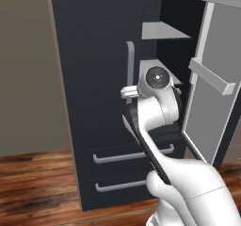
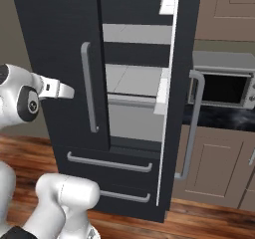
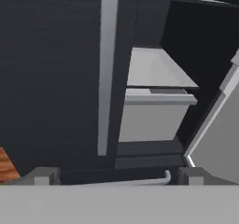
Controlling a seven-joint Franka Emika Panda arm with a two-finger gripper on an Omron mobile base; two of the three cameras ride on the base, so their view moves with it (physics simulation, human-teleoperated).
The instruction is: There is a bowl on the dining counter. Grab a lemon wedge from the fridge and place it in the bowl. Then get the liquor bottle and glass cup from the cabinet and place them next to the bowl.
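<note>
One door of the fridge point(image 2: 60, 59) stands swung wide on the right, and that's why you can see straight into the cavity: pale shelves point(image 3: 156, 69) stacked one over another and a drawer point(image 3: 154, 118) below them. The other door point(image 1: 94, 79) is shut, its long grey handle point(image 2: 88, 88) running vertically down the panel.

Your tool point(image 3: 116, 177) is spread wide, pinching nothing; you can see both tips point(image 3: 44, 175) poking up at the bottom of the hand view with the two lower freezer drawers' territory just beneath. From the right base view the hand point(image 2: 52, 88) hangs just in front of the shut door, left of that handle, pointing roughly level toward the fridge. My read: it sits back like this because the door is still shut and you're lining up for a pull on its handle, not for a reach into the shelves.

Now the lemon wedge: I can't spot it. The shelves that show look bare, and much of the interior is dark or hidden behind the shut door and the arm point(image 1: 155, 121). So which way it points and how its long axis lies can't be told from here.

Off to the right there's a microwave point(image 2: 224, 86) on a dark countertop point(image 2: 219, 116), with cabinets point(image 2: 214, 168) below. The bowl step looks not yet begun.
</note>
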